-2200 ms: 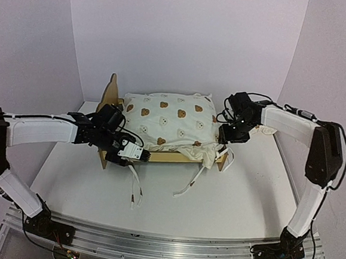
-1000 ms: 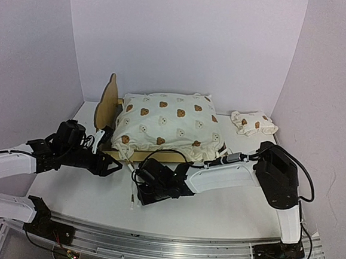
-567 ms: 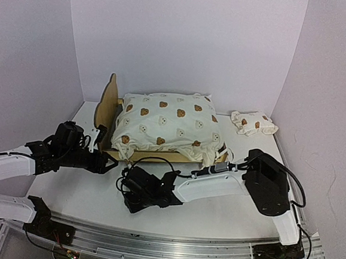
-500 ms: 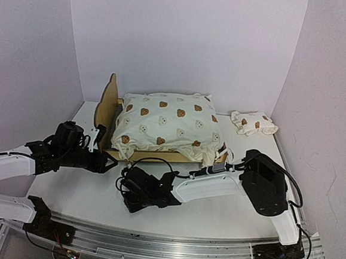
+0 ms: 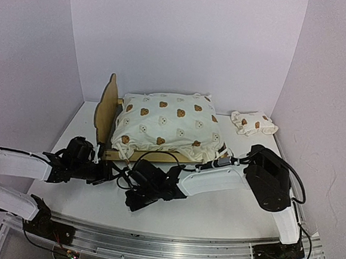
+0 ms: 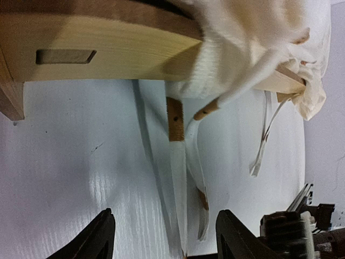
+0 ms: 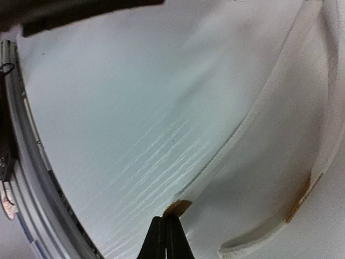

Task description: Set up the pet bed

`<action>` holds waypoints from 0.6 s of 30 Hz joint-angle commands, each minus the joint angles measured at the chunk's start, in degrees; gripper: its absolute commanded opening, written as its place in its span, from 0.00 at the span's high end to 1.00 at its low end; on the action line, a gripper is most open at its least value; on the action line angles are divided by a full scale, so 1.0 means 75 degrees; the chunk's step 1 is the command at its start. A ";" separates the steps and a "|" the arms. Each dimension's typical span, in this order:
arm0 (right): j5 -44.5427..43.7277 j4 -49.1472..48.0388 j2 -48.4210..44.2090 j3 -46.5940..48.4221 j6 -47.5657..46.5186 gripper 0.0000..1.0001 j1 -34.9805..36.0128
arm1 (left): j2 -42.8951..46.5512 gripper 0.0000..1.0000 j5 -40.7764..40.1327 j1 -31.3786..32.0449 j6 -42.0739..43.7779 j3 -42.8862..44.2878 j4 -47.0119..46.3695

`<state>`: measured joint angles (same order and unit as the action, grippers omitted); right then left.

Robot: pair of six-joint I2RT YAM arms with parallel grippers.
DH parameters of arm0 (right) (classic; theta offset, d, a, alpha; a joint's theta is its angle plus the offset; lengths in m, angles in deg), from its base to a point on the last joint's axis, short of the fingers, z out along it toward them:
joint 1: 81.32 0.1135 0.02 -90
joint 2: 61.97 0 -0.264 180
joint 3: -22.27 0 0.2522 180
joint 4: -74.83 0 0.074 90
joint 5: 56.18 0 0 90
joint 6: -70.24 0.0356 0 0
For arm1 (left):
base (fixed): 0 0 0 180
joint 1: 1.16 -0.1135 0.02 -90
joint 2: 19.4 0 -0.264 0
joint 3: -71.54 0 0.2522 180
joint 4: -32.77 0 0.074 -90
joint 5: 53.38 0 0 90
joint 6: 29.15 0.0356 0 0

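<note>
The pet bed stands at the back of the table, with its plywood headboard [image 5: 107, 106] on the left and the bear-print cushion [image 5: 167, 123] on the frame. In the left wrist view the wooden side rail [image 6: 108, 51] and the cushion corner [image 6: 253, 32] are above, and cream tie ribbons [image 6: 178, 178] hang down between the fingers. My left gripper [image 5: 106, 173] [image 6: 164, 240] is open around the ribbons and is not pinching them. My right gripper [image 5: 135, 191] [image 7: 166, 234] is shut on the brown tip of a tie ribbon [image 7: 177, 206] just above the table.
A small matching bear-print pillow [image 5: 254, 123] lies at the back right. White walls close in the table on three sides. Both arms meet in front of the bed's near rail. More ribbons [image 6: 264, 145] dangle at the bed's corner. The metal front rail [image 7: 21, 178] is near the right gripper.
</note>
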<state>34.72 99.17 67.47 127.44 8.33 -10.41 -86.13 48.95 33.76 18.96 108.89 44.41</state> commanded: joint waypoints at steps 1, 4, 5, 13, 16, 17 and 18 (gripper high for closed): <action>0.1708 -0.1235 -0.0941 -0.0744 0.0487 1.00 -0.0419 | -0.0694 0.35 0.0094 -0.0038 -0.1048 -0.0223 -0.2045; 0.1952 -0.1668 -0.1014 -0.1079 0.0678 1.00 -0.0521 | -0.1092 0.38 0.0185 -0.0038 -0.0825 -0.0176 -0.2796; 0.2046 -0.1766 -0.1005 -0.1133 0.0723 1.00 -0.0527 | -0.1209 0.39 0.0251 -0.0038 -0.0637 -0.0133 -0.3116; 0.2310 -0.2328 -0.1089 -0.1471 0.1007 1.00 -0.0654 | -0.1972 0.48 -0.0163 -0.0027 -0.0405 0.0229 -0.3588; 0.2367 -0.2524 -0.1141 -0.1645 0.1118 1.00 -0.0688 | -0.2250 0.54 -0.0538 -0.0027 -0.0463 0.0429 -0.3521; 0.2384 -0.2641 -0.1150 -0.1698 0.1198 1.00 -0.0699 | -0.2333 0.55 -0.0636 -0.0027 -0.0500 0.0480 -0.3541; 0.2366 -0.2702 -0.1166 -0.1756 0.1253 1.00 -0.0704 | -0.2428 0.57 -0.0699 -0.0024 -0.0559 0.0537 -0.3592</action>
<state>50.50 83.39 62.50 115.78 15.49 -15.36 -102.07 47.78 33.78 15.47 109.52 21.23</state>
